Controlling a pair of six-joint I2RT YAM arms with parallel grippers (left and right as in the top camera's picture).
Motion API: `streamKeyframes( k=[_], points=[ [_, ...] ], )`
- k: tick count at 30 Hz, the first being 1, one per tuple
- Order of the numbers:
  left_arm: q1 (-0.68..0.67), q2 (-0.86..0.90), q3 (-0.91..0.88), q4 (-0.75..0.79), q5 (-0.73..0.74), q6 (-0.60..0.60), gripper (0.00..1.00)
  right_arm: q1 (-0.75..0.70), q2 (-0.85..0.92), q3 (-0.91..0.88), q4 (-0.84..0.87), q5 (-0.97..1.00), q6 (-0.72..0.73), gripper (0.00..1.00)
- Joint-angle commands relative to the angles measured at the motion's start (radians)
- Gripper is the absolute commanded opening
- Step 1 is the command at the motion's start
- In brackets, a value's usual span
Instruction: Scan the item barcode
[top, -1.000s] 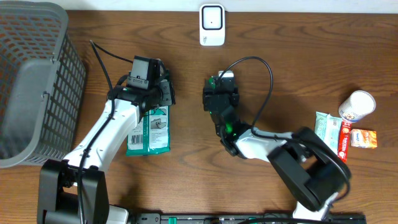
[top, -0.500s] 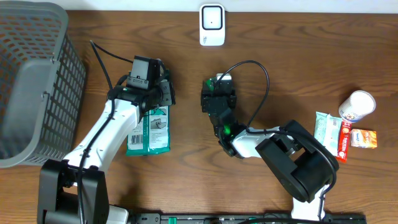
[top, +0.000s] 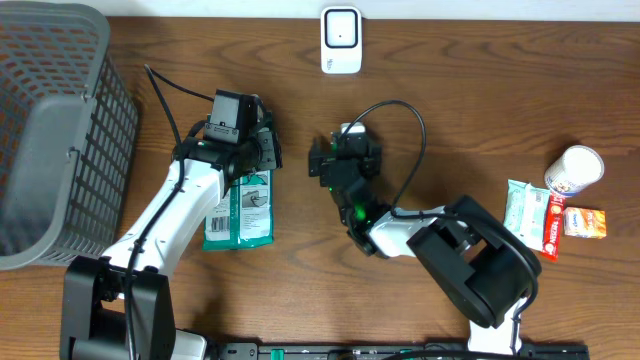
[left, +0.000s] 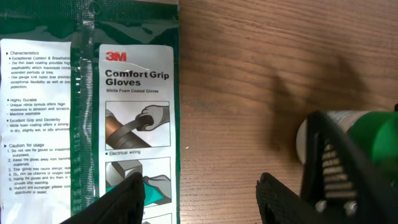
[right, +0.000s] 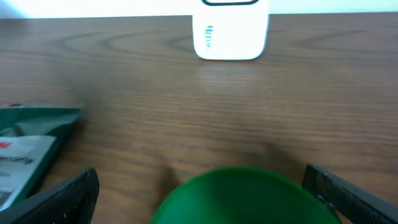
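At far left the basket (top: 55, 120) sits as it did a second ago. My left gripper (top: 240, 150) has not shifted either. Its fingers (left: 127, 199) stand apart over the upper edge of the glove pack (top: 240, 212), pinching nothing, and the pack lies flat left of centre where it was. The scanner (top: 341, 40) stands at top centre. Below it, mid-frame, my right gripper (top: 338, 165) has swung leftward and a little down since a second ago, and its fingers (right: 62, 196) are now splayed far wider than before. The green item (right: 242, 196) sits between them, with bare wood showing between it and the finger at frame left, so I am not pinching it. It rests on the table. At the right edge the cup (top: 575, 168), wipes (top: 525, 205), red pack (top: 555, 228) and orange box (top: 585, 222) lie unmoved.
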Motion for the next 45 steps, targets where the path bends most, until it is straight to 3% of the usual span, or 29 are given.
streamKeyframes(
  k=[1, 8, 13, 23, 28, 32, 38, 45],
  points=[
    [-0.002, 0.007, -0.014, 0.001, -0.013, 0.006, 0.58, 0.023, 0.008, 0.000, 0.002, 0.039, -0.021, 0.99],
    [-0.002, 0.007, -0.014, 0.001, -0.013, 0.006, 0.58, 0.081, -0.014, 0.000, 0.000, 0.224, -0.037, 0.99],
    [-0.002, 0.007, -0.014, 0.001, -0.013, 0.006, 0.58, 0.113, -0.105, 0.000, -0.021, 0.232, -0.233, 0.99],
    [-0.002, 0.007, -0.014, 0.001, -0.013, 0.006, 0.58, 0.105, -0.472, 0.002, -0.341, 0.165, -0.195, 0.99],
    [-0.002, 0.007, -0.014, -0.003, -0.013, 0.006, 0.58, 0.049, -0.684, 0.050, -0.598, 0.032, -0.163, 0.99],
    [-0.002, 0.007, -0.014, -0.004, -0.013, 0.006, 0.58, 0.005, -0.797, 0.185, -0.911, -0.019, -0.091, 0.99],
    [-0.002, 0.007, -0.014, -0.003, -0.012, 0.005, 0.58, -0.125, -0.807, 0.463, -1.386, -0.247, -0.001, 0.99],
    [-0.002, 0.007, 0.054, -0.113, -0.012, 0.005, 0.56, -0.431, -0.805, 0.623, -1.626, -0.544, 0.027, 0.99]
  ],
)
